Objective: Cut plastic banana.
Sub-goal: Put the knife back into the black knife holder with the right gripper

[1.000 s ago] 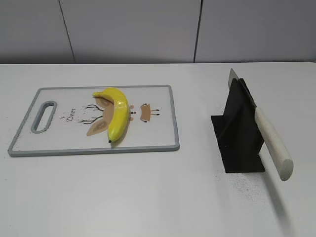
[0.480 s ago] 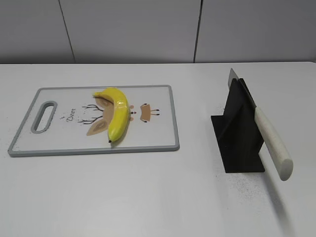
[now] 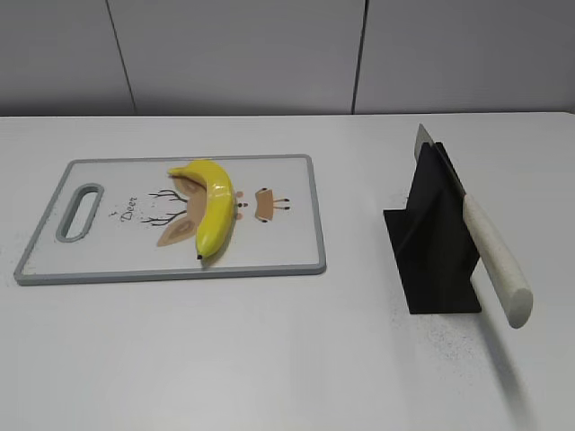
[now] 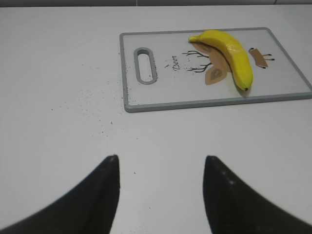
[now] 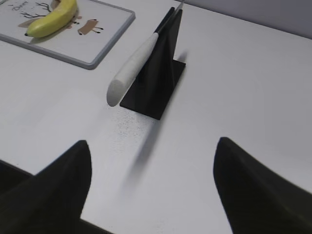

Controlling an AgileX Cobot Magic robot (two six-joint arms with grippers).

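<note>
A yellow plastic banana (image 3: 212, 203) lies on a white cutting board (image 3: 108, 247) with a grey rim and a deer drawing; it also shows in the left wrist view (image 4: 231, 48) and the right wrist view (image 5: 53, 19). A knife with a white handle (image 3: 496, 260) rests slanted in a black stand (image 3: 433, 238), handle toward the front; it also shows in the right wrist view (image 5: 134, 66). My left gripper (image 4: 161, 163) is open and empty over bare table, in front of the board. My right gripper (image 5: 152, 148) is open and empty, in front of the knife stand. Neither arm shows in the exterior view.
The cutting board (image 4: 161, 100) has a slot handle (image 4: 145, 65) at its left end. The black stand (image 5: 158, 78) rises from the table right of the board. A grey wall (image 3: 287, 54) runs behind the white table.
</note>
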